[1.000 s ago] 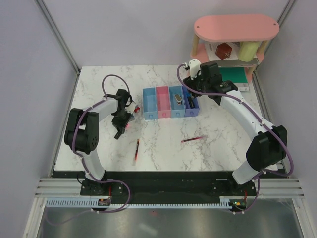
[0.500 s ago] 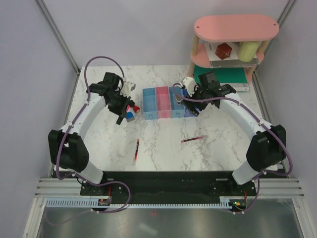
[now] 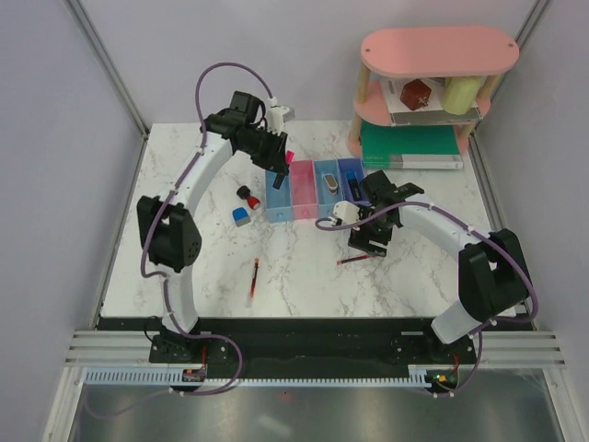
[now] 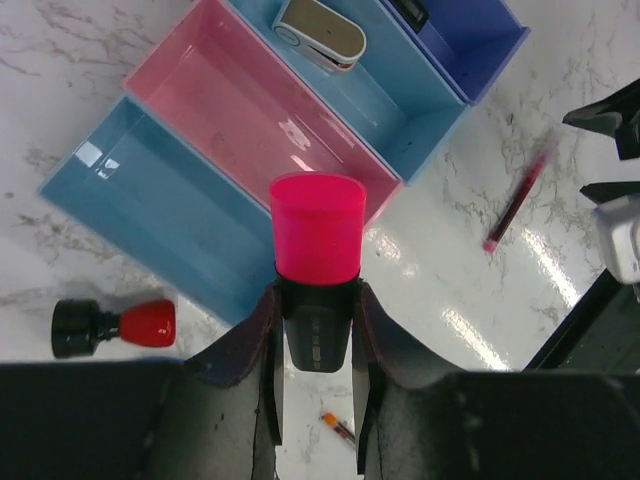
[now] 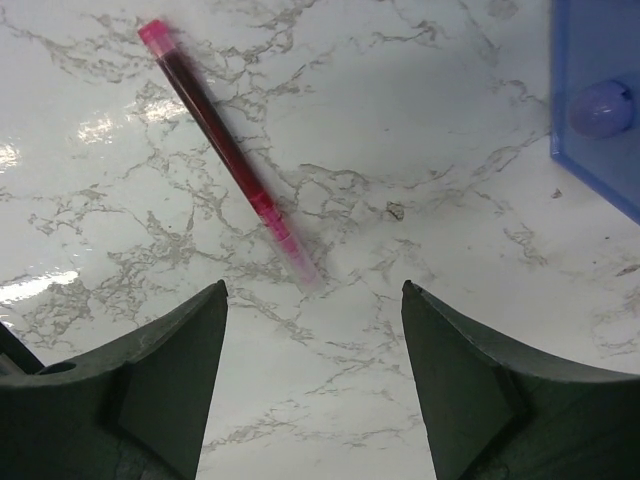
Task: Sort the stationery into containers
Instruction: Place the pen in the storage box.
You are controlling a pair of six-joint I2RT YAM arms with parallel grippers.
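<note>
The pink-capped marker [image 4: 317, 228] sits cap-forward in the left gripper [image 4: 315, 298], its black body pinched between the two fingers, which are closed in tight on it. In the wrist view the cap hangs over the near ends of the blue bin [image 4: 135, 205] and the pink bin [image 4: 225, 105], about at their shared wall. The left arm [image 3: 207, 166] arches up to the far side of the table [image 3: 184, 258], its wrist turned down over the left end of the bin row.

To the right, a red pen [image 5: 225, 150] lies flat and slanted on the marble just ahead of the right gripper [image 5: 312, 290]. The jaws stand wide apart with nothing between them, and the pen's pale tip points toward the gap, clear of both fingers. The right arm [image 3: 442, 226] is bent low, its wrist just near of the purple bin [image 3: 352, 175].

A silver-brown clip [image 4: 320, 28] rests in the light blue bin [image 4: 400, 110]. Left of the row lie the red-black stub [image 3: 247, 195] and the blue eraser [image 3: 240, 215], and a second red pen [image 3: 254, 276] lies nearer.
</note>
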